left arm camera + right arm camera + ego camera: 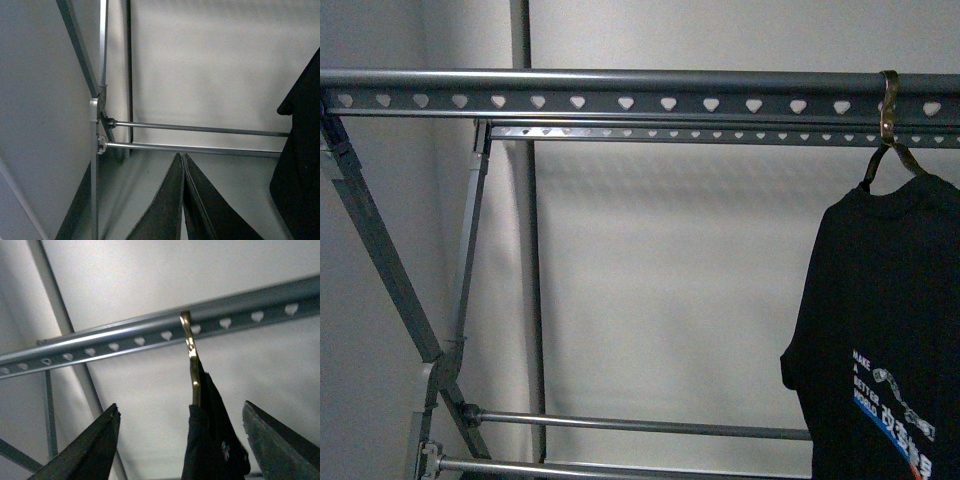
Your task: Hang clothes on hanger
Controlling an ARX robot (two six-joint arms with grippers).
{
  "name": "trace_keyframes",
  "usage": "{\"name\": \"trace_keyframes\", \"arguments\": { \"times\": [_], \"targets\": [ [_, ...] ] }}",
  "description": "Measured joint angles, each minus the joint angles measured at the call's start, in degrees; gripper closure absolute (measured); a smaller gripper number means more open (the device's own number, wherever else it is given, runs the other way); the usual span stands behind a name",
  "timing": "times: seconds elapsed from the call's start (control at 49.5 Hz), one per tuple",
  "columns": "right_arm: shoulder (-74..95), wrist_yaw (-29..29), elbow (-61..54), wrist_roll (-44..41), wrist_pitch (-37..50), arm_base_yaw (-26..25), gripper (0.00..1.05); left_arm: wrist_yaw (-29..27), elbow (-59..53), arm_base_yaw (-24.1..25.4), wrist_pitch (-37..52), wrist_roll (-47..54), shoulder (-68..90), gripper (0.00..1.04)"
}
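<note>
- On the rack's (620, 102) top rail, far right in my front view, a black T-shirt (895, 330) hangs from a brass hook (191, 357).
- My right claw (182, 440) is spread wide, fingers either side of the shirt's neck without touching; the rail's long axis crosses above it.
- My left claw (183, 200) is pressed together, holding nothing, well apart from the shirt.

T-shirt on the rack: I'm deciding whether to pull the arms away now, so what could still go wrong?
The black T-shirt hangs by one brass hook over the top rail. The open right hand straddles the shirt, so a sideways retreat could snag the cloth or slide the hook along.
</note>
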Motion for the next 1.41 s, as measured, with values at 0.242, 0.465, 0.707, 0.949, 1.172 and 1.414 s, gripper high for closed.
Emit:
{"name": "trace_keyframes", "arguments": {
  "times": [0.242, 0.465, 0.707, 0.949, 1.172, 1.414],
  "targets": [
    [-47.95, 4.96, -27.15, -11.72, -41.38, 2.95, 0.58, 0.02, -2.40, 0.02, -2.62, 0.13, -5.60, 1.01],
    [-56.15, 5.05, -31.04, -12.79, -42.25, 2.95, 1.03, -0.07, -2.40, 0.02, -7.34, 0.17, -11.13, 1.01],
    [-57.88, 5.11, -33.18, -12.90, -41.79, 2.95, 1.02, -0.02, -2.40, 0.02, -11.72, 0.17, -15.45, 1.01],
    [-59.25, 5.11, -34.86, -12.90, -41.44, 2.95, 1.02, -0.02, -2.38, 0.00, -22.73, 0.17, -25.92, 1.01],
    [-61.07, 5.09, -36.89, -12.90, -41.24, 2.95, 1.02, -0.04, -2.38, 0.00, -22.99, 0.17, -26.27, 1.01],
    [-61.07, 5.11, -36.89, -12.96, -41.24, 2.95, 0.93, -0.04, -2.38, 0.00, -22.99, 0.13, -26.32, 1.00]
  ]
}}
